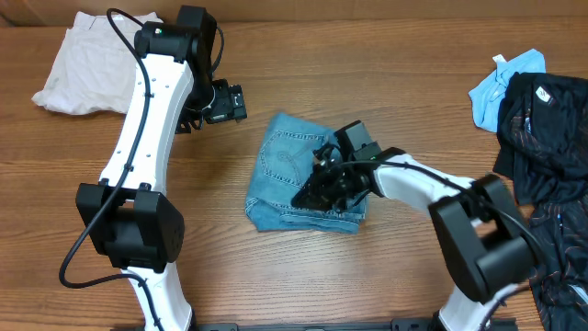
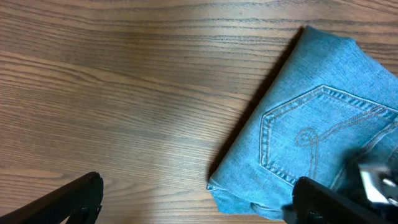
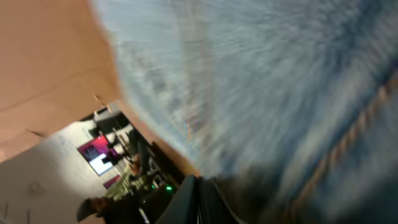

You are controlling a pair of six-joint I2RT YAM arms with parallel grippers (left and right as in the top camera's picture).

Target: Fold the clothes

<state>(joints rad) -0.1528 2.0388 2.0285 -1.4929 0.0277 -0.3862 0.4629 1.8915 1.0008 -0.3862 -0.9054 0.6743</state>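
The light-blue denim jeans (image 1: 289, 165) lie folded into a compact bundle at the table's middle, a stitched back pocket facing up. My right gripper (image 1: 305, 193) is shut and rests low on the bundle's front right part. In the right wrist view its fingers (image 3: 199, 205) are pressed together against blurred denim (image 3: 267, 81), with no cloth visibly between them. My left gripper (image 1: 237, 101) hovers open just left of the jeans' far corner. In the left wrist view the left gripper (image 2: 199, 205) spans bare wood and the bundle's corner (image 2: 317, 124), with one finger (image 2: 329, 202) over the denim.
Cream-beige trousers (image 1: 87, 64) lie crumpled at the far left corner. Black garments (image 1: 551, 156) with a small bright-blue cloth (image 1: 505, 87) are piled along the right edge. Bare wooden table (image 1: 386, 83) surrounds the jeans.
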